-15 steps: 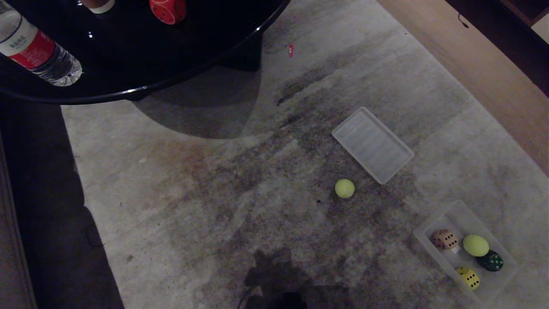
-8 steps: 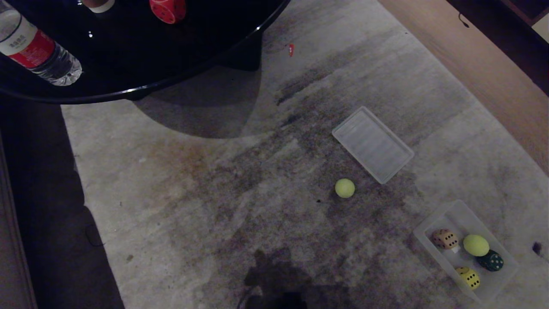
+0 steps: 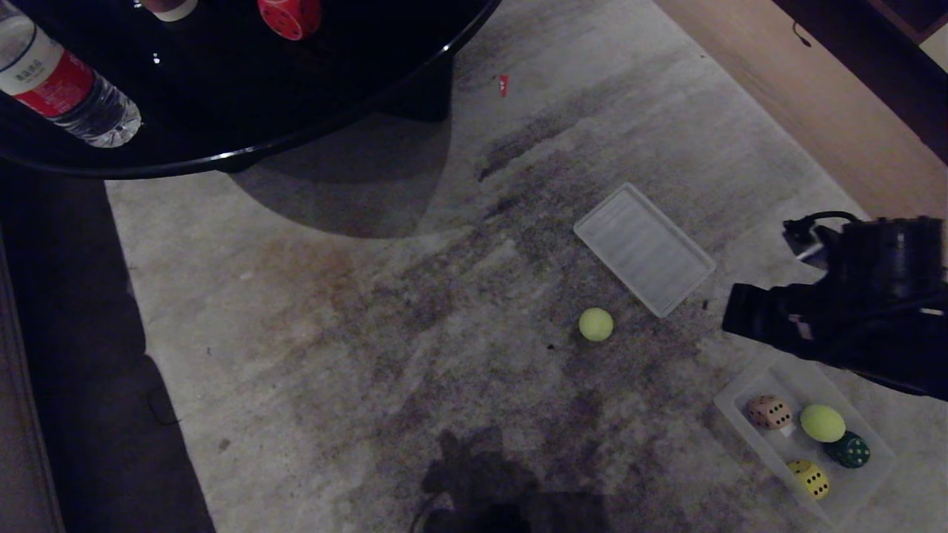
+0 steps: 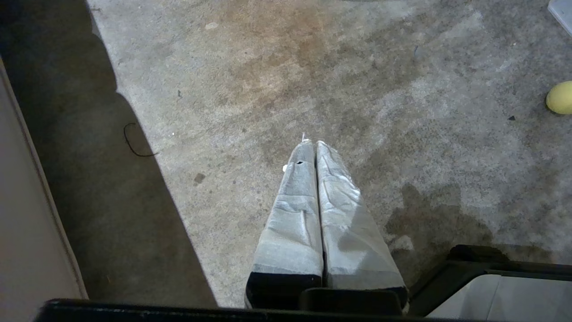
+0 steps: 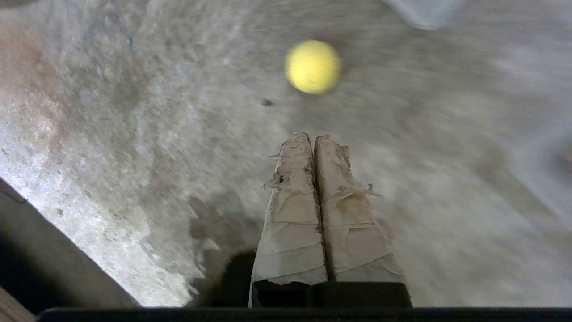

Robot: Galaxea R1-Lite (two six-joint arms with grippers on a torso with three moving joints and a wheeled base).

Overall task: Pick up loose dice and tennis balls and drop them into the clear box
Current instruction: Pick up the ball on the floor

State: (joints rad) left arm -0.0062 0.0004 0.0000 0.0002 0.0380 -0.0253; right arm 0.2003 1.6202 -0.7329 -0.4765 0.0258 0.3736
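While the right gripper [image 5: 314,139], jaws clenched and empty, hung above the stained grey carpet [image 3: 385,318], one loose fuzzy yellow-green tennis ball [image 3: 595,324] lay beside the flat ribbed translucent lid [image 3: 643,249]. The clear shallow plastic box [image 3: 796,381] held another ball and three dice. The left gripper [image 4: 316,145] was likewise clenched.
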